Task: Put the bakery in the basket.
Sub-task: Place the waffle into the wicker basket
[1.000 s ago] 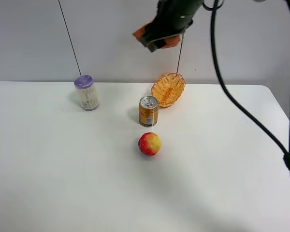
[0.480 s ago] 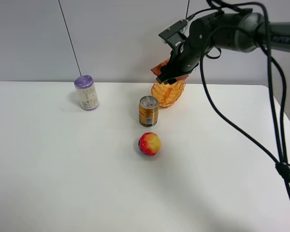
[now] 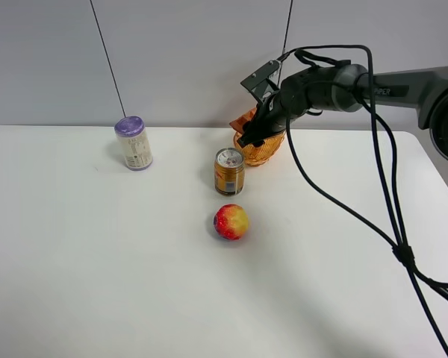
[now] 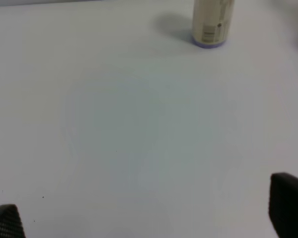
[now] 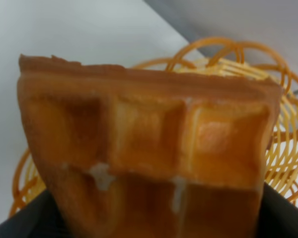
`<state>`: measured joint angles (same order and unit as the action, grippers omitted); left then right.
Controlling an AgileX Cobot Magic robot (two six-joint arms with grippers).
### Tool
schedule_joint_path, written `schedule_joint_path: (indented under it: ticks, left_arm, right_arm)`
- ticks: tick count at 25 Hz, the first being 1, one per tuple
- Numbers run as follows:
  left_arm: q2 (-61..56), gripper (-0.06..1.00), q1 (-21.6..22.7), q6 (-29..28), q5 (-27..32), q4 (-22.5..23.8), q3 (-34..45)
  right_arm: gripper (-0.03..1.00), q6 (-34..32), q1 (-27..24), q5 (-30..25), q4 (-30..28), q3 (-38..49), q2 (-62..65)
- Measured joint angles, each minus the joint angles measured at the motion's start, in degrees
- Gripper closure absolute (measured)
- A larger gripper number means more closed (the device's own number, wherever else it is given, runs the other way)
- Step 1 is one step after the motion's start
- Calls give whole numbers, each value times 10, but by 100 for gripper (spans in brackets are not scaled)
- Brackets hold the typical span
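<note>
The orange-brown waffle wedge (image 5: 144,148) with its square grid fills the right wrist view, held in my right gripper (image 3: 255,128). The orange woven basket (image 3: 260,149) stands at the back of the table, right behind the waffle (image 3: 245,119); its wire loops (image 5: 283,144) show around the waffle. The gripper hovers at the basket's rim, shut on the waffle. My left gripper (image 4: 144,218) is open over bare table; only its two dark fingertips (image 4: 288,203) show. The left arm is out of the high view.
A gold drink can (image 3: 229,171) stands just in front-left of the basket. A red-yellow fruit (image 3: 231,221) lies in front of the can. A purple-lidded jar (image 3: 134,142) stands at the back left, also in the left wrist view (image 4: 212,22). Cables hang at right.
My right gripper has come down from high above the table to the basket's rim, carrying the waffle. Nothing else has moved.
</note>
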<state>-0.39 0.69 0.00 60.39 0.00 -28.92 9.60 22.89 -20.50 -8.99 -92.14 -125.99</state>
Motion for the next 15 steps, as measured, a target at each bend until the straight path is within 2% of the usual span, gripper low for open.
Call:
schedule_joint_path:
  ticks: [2, 6, 8, 13, 15]
  left_arm:
    - [0, -5, 0, 0, 0, 0, 0]
    - [0, -5, 0, 0, 0, 0, 0]
    - [0, -5, 0, 0, 0, 0, 0]
    - [0, -5, 0, 0, 0, 0, 0]
    - [0, -5, 0, 0, 0, 0, 0]
  right_arm:
    - [33, 0, -1, 8, -4, 0, -3]
    - [10, 0, -1, 10, -11, 0, -3]
    - [5, 0, -1, 1, -15, 0, 1]
    - [2, -2, 7, -56, -16, 1, 60]
    - [2, -30, 17, -85, -15, 1, 111]
